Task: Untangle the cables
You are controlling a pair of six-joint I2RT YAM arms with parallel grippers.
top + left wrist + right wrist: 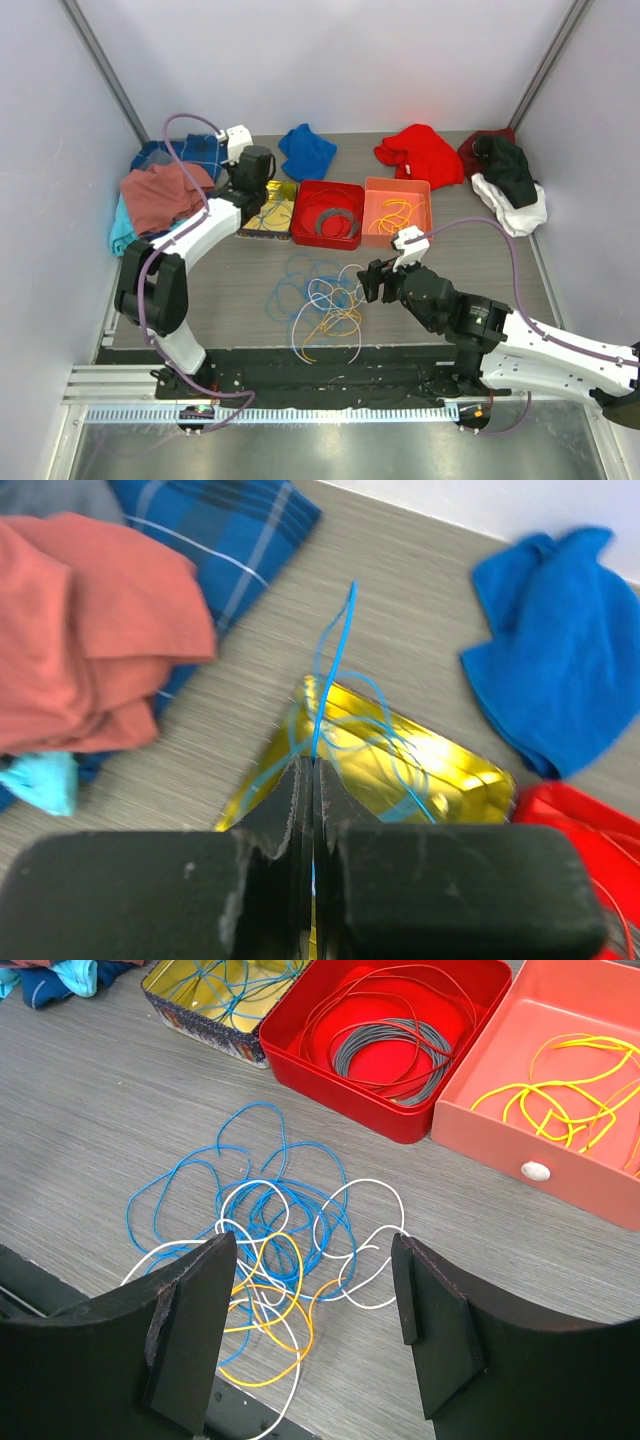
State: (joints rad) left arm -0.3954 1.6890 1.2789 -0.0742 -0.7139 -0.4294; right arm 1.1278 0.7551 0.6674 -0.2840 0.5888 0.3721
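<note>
A tangle of blue, white and orange-yellow cables [325, 300] lies on the grey table, also in the right wrist view [270, 1230]. My right gripper [368, 283] hangs just right of it, open and empty [315, 1250]. My left gripper [258, 190] is over the yellow tin [283, 190] and shut [313, 765] on a thin blue cable [335, 650] that rises from the tin [450, 765]. More blue cable lies in the tin [165, 1005]. A yellow cable [560, 1090] lies in the salmon box, a red cable [400, 1005] in the red box.
The red box [303, 200] also holds a flat grey ring [332, 224]; the salmon box [372, 200] stands to its right. Cloths lie along the back: rust [160, 195], plaid blue [190, 152], blue [306, 150], red [420, 152], black and white [510, 180].
</note>
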